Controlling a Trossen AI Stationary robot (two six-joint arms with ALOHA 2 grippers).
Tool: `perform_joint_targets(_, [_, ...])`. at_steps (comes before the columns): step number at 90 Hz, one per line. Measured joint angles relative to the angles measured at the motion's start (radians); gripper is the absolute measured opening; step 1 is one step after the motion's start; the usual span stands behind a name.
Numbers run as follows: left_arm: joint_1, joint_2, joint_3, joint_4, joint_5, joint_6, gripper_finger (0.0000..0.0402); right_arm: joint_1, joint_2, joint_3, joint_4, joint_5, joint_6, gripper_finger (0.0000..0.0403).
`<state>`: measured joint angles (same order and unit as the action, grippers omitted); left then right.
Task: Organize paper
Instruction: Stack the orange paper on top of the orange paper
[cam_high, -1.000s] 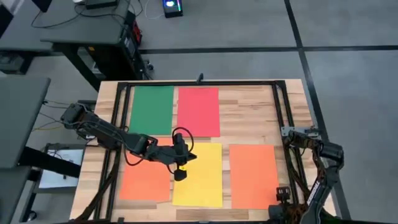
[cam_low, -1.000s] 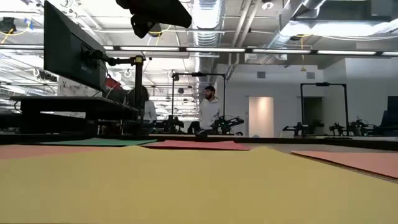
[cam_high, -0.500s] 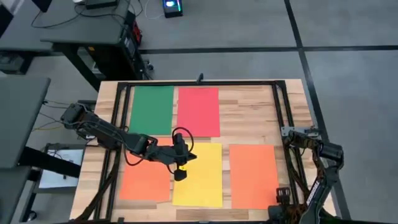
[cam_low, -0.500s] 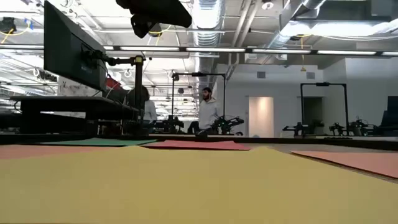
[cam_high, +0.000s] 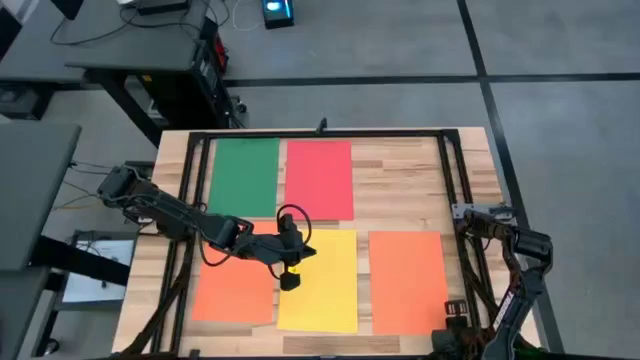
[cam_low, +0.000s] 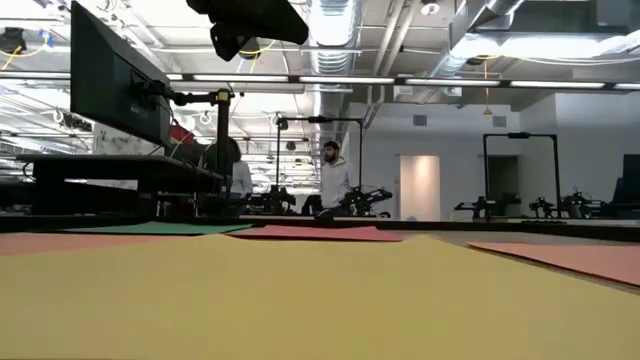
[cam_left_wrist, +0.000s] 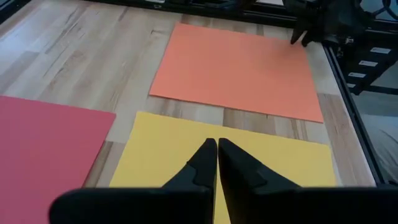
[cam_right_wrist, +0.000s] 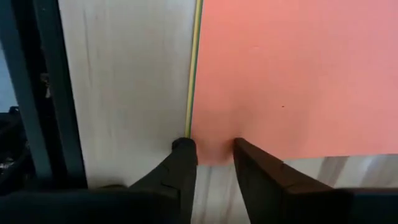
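Five sheets of paper lie flat on the wooden table (cam_high: 400, 180) in the high view: a green sheet (cam_high: 244, 176) and a pink-red sheet (cam_high: 319, 178) side by side at the far edge, and in the near row an orange sheet (cam_high: 233, 293), a yellow sheet (cam_high: 324, 280) and a second orange sheet (cam_high: 408, 282). The left gripper (cam_high: 289, 279) hangs over the yellow sheet's left edge, while the right arm sits folded at the table's near right corner.

Low view: the yellow sheet (cam_low: 300, 300) fills the foreground (a person stands far back in the room).

Left wrist view: the left gripper (cam_left_wrist: 217, 152) has its fingers pressed together with nothing between them, above the yellow sheet (cam_left_wrist: 273, 168), with the second orange sheet (cam_left_wrist: 236, 68) beyond and the pink-red sheet (cam_left_wrist: 43, 149) beside.

Right wrist view: the right gripper (cam_right_wrist: 213, 149) is slightly spread over the edge of an orange sheet (cam_right_wrist: 292, 74), gripping nothing.

Judging by this, the second orange sheet lies on top of other sheets, so gathering appears to be partly done.
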<state>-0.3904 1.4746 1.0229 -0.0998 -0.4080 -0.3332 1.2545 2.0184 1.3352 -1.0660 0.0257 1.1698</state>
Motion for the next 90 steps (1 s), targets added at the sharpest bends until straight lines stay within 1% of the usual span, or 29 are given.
perform_joint_targets(29, [0.0, 0.0, 0.0, 0.0, 0.0, 0.0, 0.0, -0.017, 0.003, 0.054, -0.14, 0.0, 0.0, 0.0093])
perform_joint_targets(50, [0.0, 0.0, 0.0, 0.0, 0.0, -0.001, 0.0, -0.033, 0.003, 0.055, -0.154, 0.001, 0.003, 0.0093])
perform_joint_targets(58, [0.0, 0.005, 0.0, 0.005, 0.0, -0.025, 0.0, -0.034, 0.002, 0.055, -0.152, 0.001, 0.008, 0.0093])
perform_joint_targets(64, [0.005, 0.035, 0.0, 0.05, 0.0, -0.028, 0.0, -0.032, 0.002, 0.055, -0.152, 0.001, 0.008, 0.0093])
perform_joint_targets(73, [0.016, 0.11, 0.009, 0.139, 0.023, 0.021, 0.0, -0.022, -0.002, 0.056, -0.15, 0.001, 0.012, 0.0093])
perform_joint_targets(78, [0.028, 0.162, 0.041, 0.178, 0.07, 0.043, 0.0, -0.012, -0.003, 0.057, -0.15, 0.004, 0.026, 0.0093])
perform_joint_targets(86, [0.05, 0.256, 0.126, 0.179, 0.141, 0.062, 0.0, 0.014, -0.003, 0.057, -0.146, 0.004, 0.047, 0.0093])
perform_joint_targets(90, [0.057, 0.302, 0.171, 0.173, 0.159, 0.075, 0.0, 0.026, -0.003, 0.057, -0.142, 0.004, 0.059, 0.0093])
